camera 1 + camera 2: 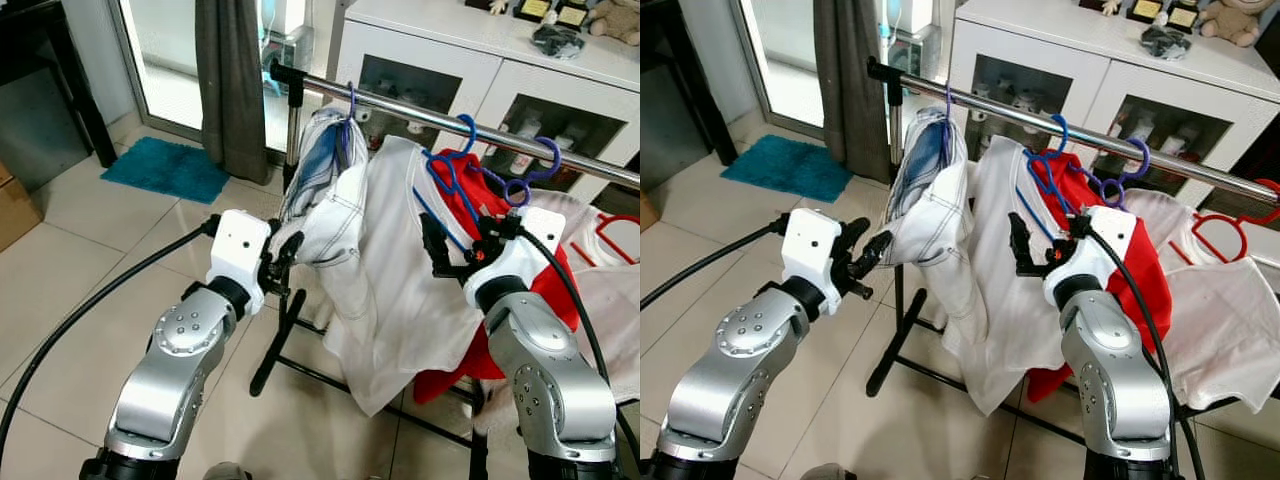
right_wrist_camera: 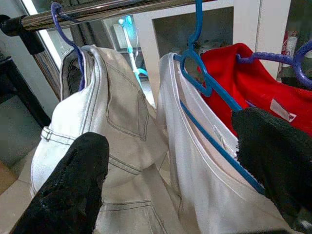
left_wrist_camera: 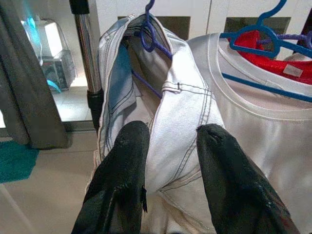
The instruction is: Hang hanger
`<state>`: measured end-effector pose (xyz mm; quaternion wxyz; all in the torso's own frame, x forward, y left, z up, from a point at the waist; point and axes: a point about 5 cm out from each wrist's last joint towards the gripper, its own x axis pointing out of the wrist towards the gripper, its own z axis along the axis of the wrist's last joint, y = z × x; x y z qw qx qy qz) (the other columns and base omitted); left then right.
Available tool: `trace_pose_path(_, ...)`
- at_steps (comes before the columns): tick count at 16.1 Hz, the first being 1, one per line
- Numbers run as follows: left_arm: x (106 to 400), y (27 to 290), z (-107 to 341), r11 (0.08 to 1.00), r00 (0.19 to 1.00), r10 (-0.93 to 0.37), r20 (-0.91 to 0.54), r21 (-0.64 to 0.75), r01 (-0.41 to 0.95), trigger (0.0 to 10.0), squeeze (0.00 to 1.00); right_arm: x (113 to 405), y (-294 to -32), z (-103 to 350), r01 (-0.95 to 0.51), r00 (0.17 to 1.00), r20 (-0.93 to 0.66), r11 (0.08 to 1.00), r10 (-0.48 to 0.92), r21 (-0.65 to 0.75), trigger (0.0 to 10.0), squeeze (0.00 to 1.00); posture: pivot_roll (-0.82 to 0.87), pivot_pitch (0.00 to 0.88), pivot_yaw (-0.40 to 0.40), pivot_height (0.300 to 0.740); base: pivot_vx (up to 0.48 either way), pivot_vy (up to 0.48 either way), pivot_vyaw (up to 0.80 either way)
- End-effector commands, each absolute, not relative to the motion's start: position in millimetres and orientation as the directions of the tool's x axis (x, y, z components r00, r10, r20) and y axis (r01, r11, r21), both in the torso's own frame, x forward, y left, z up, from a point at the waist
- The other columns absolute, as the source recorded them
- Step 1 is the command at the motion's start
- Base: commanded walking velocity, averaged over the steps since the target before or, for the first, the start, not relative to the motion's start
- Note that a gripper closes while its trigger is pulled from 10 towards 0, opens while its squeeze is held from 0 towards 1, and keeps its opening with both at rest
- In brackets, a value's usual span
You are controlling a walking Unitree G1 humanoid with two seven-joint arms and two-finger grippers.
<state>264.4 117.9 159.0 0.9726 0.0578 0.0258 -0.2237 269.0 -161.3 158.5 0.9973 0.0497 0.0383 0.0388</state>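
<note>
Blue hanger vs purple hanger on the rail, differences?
The blue hanger carries a white T-shirt; the purple hanger carries white jeans. The blue one hangs further along the rail, beside the red garment; the purple sits near the rail's end. Both hook over the rail.

The blue hanger [image 1: 455, 178] carrying a white shirt [image 1: 400, 270] hangs hooked over the rail [image 1: 420, 115].

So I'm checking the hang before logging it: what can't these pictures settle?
- Blue hanger: its lower bar is inside the white T-shirt.
- Rail: its right end is cut by the eye views' edge.
- Left gripper: whether its fingers pinch the white jeans between them is unclear.
- Cabinet contents: too dim.
</note>
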Motion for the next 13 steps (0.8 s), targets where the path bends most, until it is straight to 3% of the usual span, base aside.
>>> trace_pose_path(1,264.2,112.9,164.7,0.880,0.886,-0.460,-0.060,0.103,0.464,10.0,0.00,269.2,-164.0,162.9,-0.072,0.995,-0.059,0.992,0.078,0.107,10.0,1.00,0.02,0.047,-0.095,0.740,0.000,0.000,0.00)
trace_pose_path(5,264.4,113.5,165.1,0.881,0.886,-0.459,-0.060,0.101,0.463,10.0,0.00,269.7,-163.5,161.3,-0.065,0.995,-0.073,0.991,0.074,0.116,10.0,1.00,0.03,0.049,-0.098,0.740,0.000,0.000,-0.77)
trace_pose_path(8,265.0,113.4,165.5,0.878,0.884,-0.463,-0.060,0.102,0.467,10.0,0.00,270.3,-165.1,161.3,-0.059,0.996,-0.067,0.993,0.066,0.103,10.0,1.00,0.03,0.048,-0.097,0.740,0.000,0.000,0.00)
trace_pose_path(13,266.1,115.4,162.8,0.890,0.895,-0.440,-0.074,0.094,0.446,10.0,0.00,269.3,-166.9,159.8,-0.058,0.995,-0.072,0.993,0.065,0.104,10.0,1.00,0.03,0.044,-0.107,0.740,0.259,0.000,0.00)
